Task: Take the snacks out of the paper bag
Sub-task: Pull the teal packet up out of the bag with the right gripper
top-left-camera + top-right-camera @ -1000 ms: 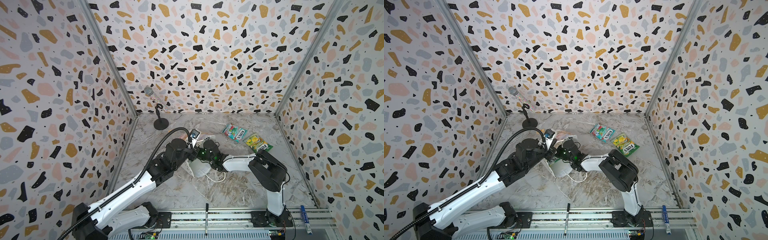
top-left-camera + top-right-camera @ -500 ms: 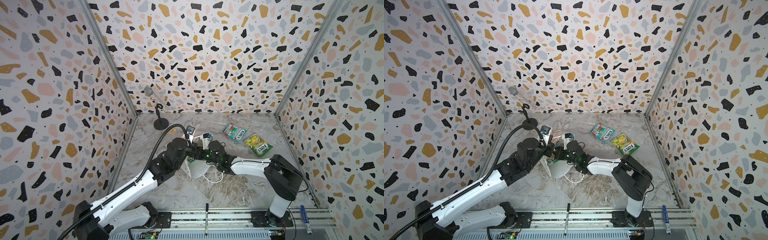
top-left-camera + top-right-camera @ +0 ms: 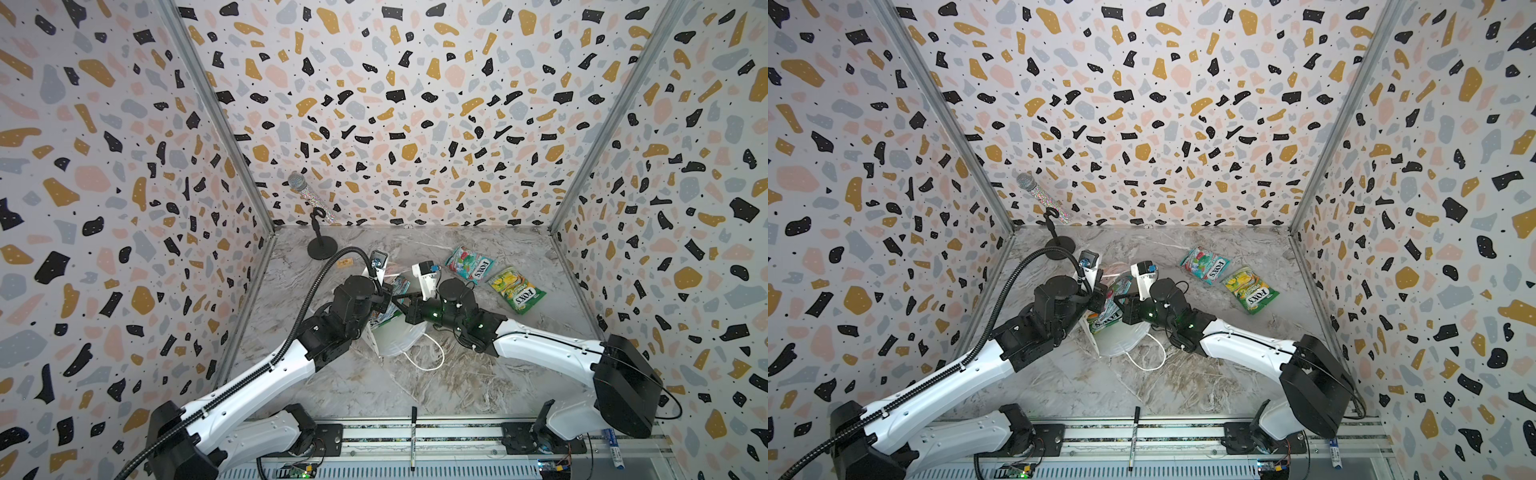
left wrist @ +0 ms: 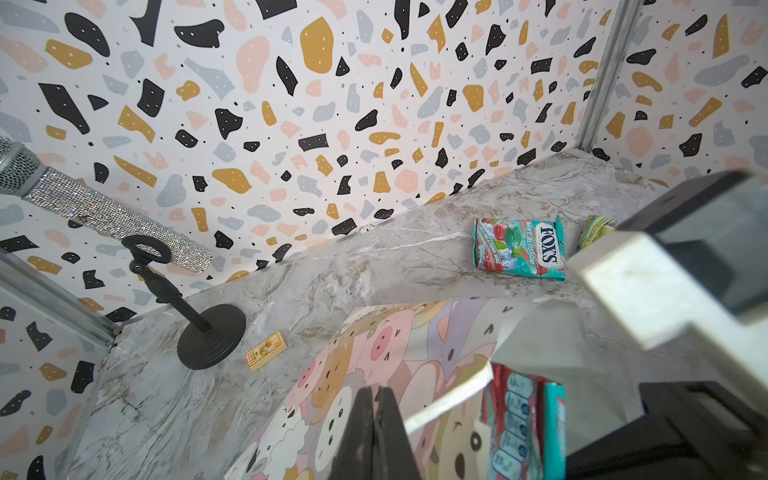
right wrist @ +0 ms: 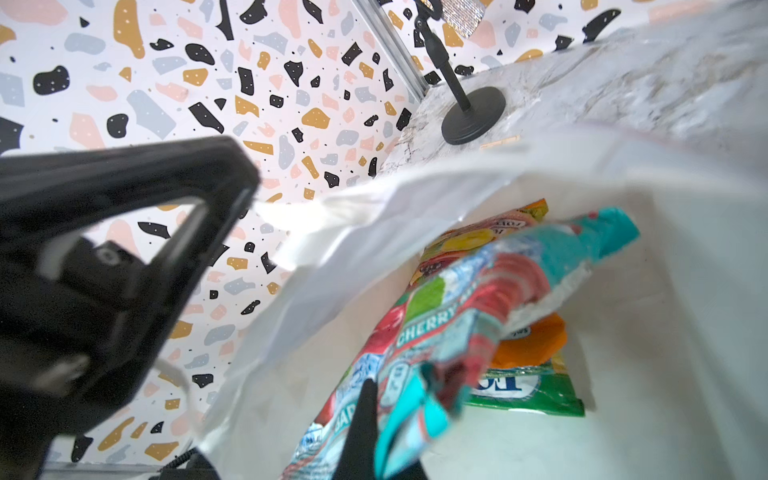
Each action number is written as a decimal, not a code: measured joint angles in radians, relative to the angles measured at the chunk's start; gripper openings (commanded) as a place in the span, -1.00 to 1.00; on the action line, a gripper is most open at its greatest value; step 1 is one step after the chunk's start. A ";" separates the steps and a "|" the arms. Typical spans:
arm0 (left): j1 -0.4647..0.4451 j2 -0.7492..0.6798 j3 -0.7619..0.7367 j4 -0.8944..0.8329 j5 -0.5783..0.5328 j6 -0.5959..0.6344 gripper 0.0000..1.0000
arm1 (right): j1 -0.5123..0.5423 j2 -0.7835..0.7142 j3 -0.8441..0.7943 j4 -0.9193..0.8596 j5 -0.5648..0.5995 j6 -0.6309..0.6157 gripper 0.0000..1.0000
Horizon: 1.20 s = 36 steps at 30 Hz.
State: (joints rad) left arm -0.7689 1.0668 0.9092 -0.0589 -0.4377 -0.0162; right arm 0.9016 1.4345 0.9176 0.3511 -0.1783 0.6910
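Observation:
The white paper bag (image 3: 397, 338) lies on its side at mid-table, its cartoon-animal face (image 4: 374, 357) turned up. My left gripper (image 3: 388, 292) is shut on the bag's upper wall at the mouth and holds it up. My right gripper (image 5: 365, 399) reaches into the mouth and is shut on a teal snack (image 5: 457, 311). Under that packet lie a green one (image 5: 523, 390) and an orange one (image 5: 536, 345). A teal snack (image 3: 469, 264) and a green-yellow snack (image 3: 515, 291) lie flat on the table to the right of the bag, seen in both top views.
A glitter microphone on a black stand (image 3: 321, 249) is at the back left, with a small tan tag (image 3: 345, 262) beside it. The bag's cord handle (image 3: 428, 361) loops forward. A marker (image 3: 414, 436) lies on the front rail, another (image 3: 615, 449) at the front right.
My right arm has drawn back to the right, bringing the teal packet toward the bag's mouth. My left gripper has risen slightly with the bag's wall.

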 measured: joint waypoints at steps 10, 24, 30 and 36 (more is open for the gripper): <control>0.000 0.009 0.000 0.000 0.001 0.000 -1.00 | 0.000 -0.175 0.050 -0.295 0.024 -0.221 -1.00; 0.000 0.009 0.000 -0.001 0.007 0.001 -1.00 | -0.019 -0.346 0.216 -0.482 0.073 -0.370 -1.00; 0.000 0.009 0.000 -0.001 0.011 0.002 -1.00 | -0.101 -0.396 0.235 -0.524 0.105 -0.383 -1.00; 0.000 0.008 0.000 -0.001 0.024 0.005 -1.00 | -0.298 -0.415 0.176 -0.535 0.058 -0.377 -1.00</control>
State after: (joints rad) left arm -0.7689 1.0752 0.9092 -0.0601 -0.4137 -0.0116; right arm 0.6037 1.0199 1.0935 -0.1841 -0.1204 0.3141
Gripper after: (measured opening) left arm 0.047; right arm 0.055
